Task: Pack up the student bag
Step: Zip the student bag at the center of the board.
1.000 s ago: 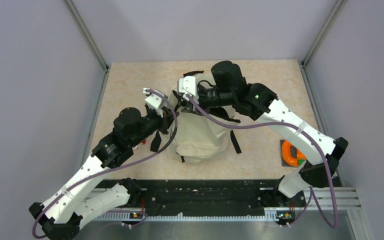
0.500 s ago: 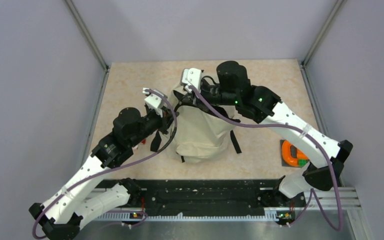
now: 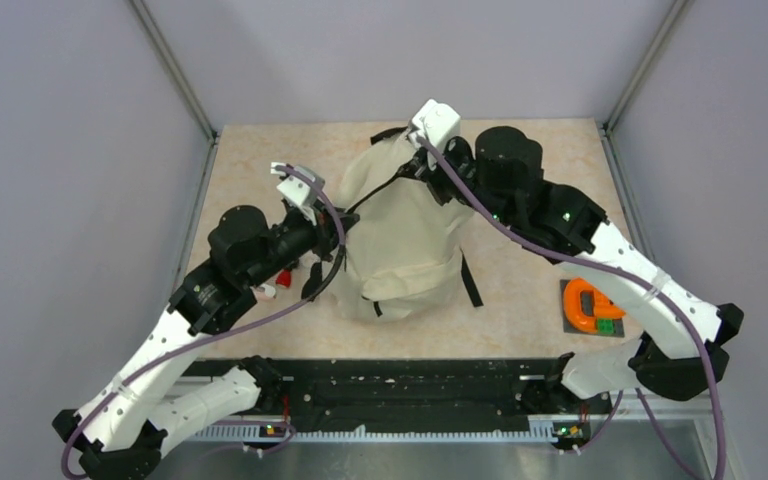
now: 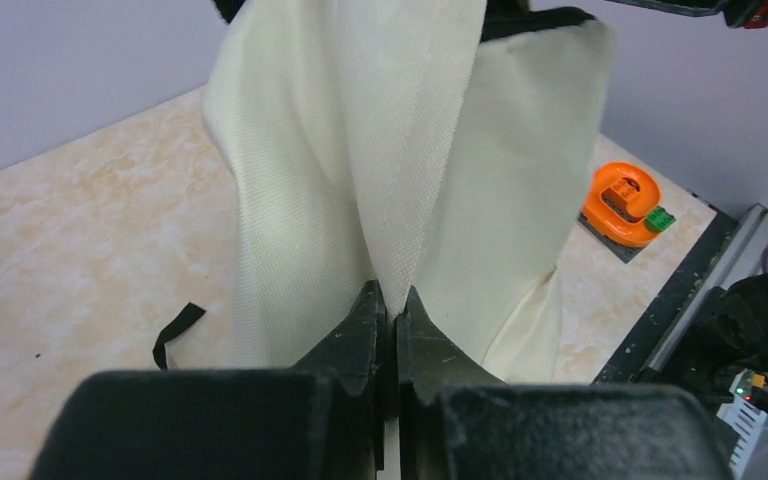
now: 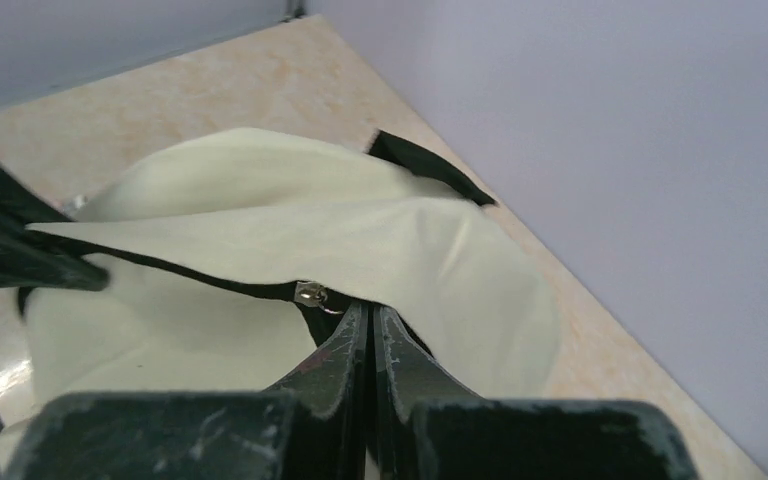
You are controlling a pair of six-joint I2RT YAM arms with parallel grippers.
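The student bag (image 3: 400, 240) is seen in the middle of the desk (image 3: 250, 170), stretched between the two arms, with its top drawn toward the far edge. The left pincer (image 4: 388, 300) is pressed shut on a raised fold of the bag's cream fabric at its left side. The right pincer (image 5: 370, 318) is closed tight on the dark-edged rim of the bag's opening, just beside a small metal zip pull (image 5: 310, 293). An orange clamp-like object (image 3: 588, 305) is set on a grey plate (image 3: 566, 318) near the desk's right edge, well apart from the bag. A small red item (image 3: 283, 277) is seen beside the left arm
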